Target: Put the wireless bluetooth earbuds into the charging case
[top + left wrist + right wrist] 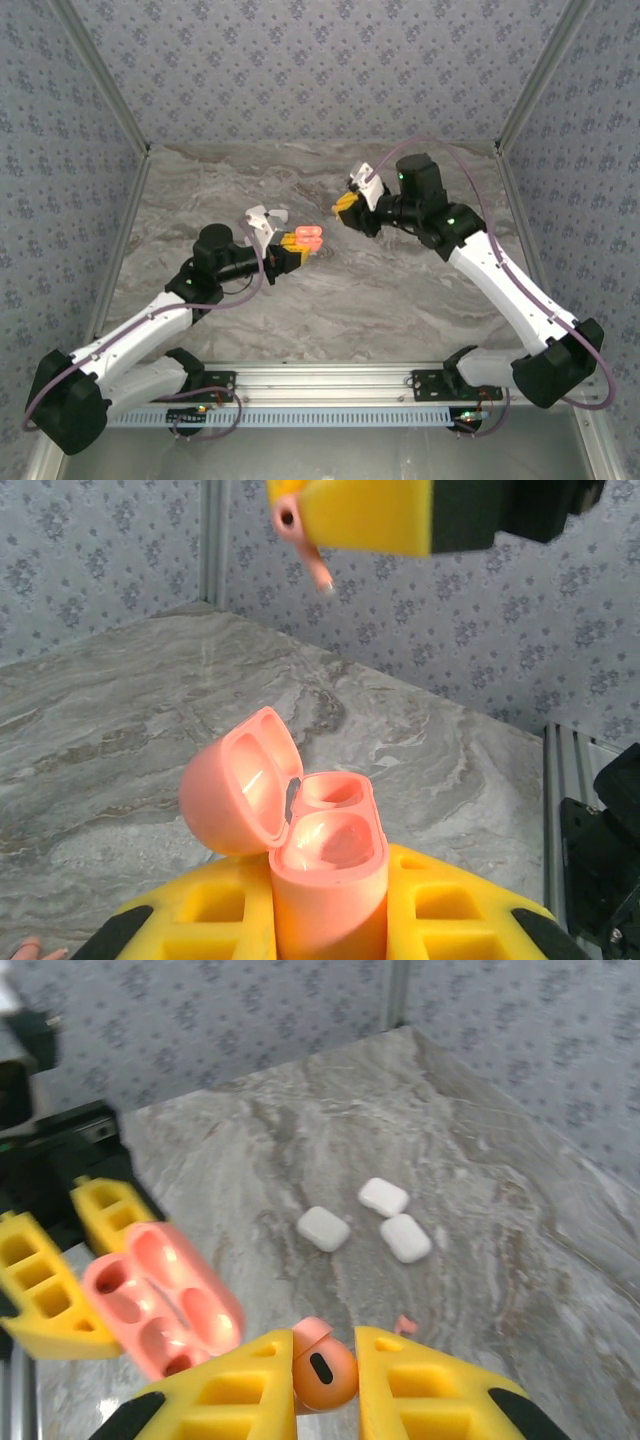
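A pink charging case (325,855) stands upright between the yellow fingers of my left gripper (325,905), which is shut on it. Its lid (235,795) hangs open to the left and both wells look bare. From above, the case (310,238) is held over the table's middle. My right gripper (325,1375) is shut on a reddish earbud (322,1365). That gripper (347,208) hovers a short way up and to the right of the case. From the left wrist, the held earbud (300,535) pokes out of the right gripper's finger above the case. Another small pink earbud (403,1325) lies on the table.
Three white closed cases (323,1228) (383,1196) (406,1237) lie together on the marble table (400,290). Patterned walls enclose the back and sides. A metal rail (330,380) runs along the near edge.
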You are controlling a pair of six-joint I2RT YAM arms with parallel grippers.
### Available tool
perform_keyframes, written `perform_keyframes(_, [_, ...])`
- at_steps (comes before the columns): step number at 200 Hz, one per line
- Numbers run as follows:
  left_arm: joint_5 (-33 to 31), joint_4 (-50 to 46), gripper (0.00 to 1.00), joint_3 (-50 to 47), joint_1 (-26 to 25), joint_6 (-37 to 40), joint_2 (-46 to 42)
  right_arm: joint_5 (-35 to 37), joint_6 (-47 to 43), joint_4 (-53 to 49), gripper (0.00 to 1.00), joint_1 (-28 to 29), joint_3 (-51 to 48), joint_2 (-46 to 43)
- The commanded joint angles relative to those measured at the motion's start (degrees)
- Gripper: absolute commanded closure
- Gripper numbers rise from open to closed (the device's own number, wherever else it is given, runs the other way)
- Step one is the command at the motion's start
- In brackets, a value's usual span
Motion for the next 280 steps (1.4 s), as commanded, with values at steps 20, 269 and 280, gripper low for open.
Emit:
perform_keyframes(20, [4.13,3.17,0.96,2.23,-0.40,-0.63,0.29,-1.44,-5.50,3.51,0.80,3.47,-2.04,-1.50])
perform_keyframes(269, [3.84,4.68,0.97,3.22,-0.37,-1.92,0.33,-1.67,-8.50,6.04,0.74,7.64,-8.86,-3.72])
perform_keyframes(280, [3.84,4.64,0.97,3.30,-0.41,-1.83,0.34,-3.34,-7.69,5.34,0.69,6.98,-8.08,-3.50])
